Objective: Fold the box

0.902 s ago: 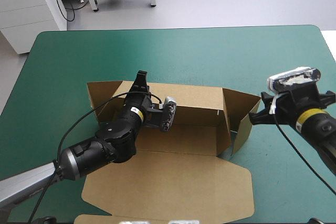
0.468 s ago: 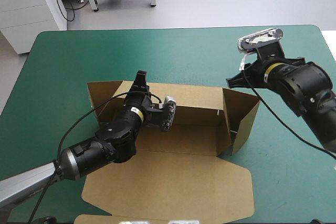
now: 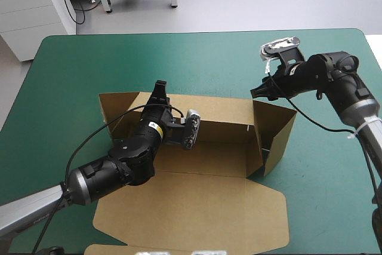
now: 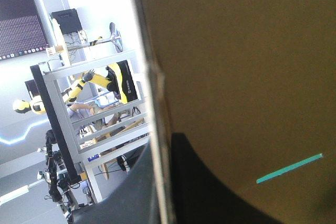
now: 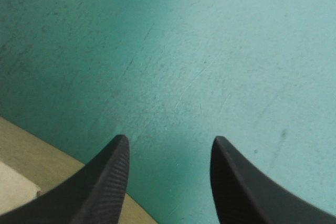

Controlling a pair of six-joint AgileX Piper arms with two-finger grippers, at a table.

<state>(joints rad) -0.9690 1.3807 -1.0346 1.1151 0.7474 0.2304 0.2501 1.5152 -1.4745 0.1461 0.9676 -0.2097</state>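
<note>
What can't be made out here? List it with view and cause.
- Left wrist view: the box blocks about the right half.
- High view: the left arm covers the box's left inside; the bottom edge cuts off its near flap.
- Right wrist view: only a box corner shows beside the right gripper.

The brown cardboard box [image 3: 203, 207] has its flat lid cut off at the high view's near edge; the left arm [image 3: 119, 168] covers part of its floor and far wall. The black-finned left gripper [image 4: 160, 150] shows only partly, astride the board's edge. Beside the black-finned right gripper [image 5: 169, 142], just a box corner shows.
</note>
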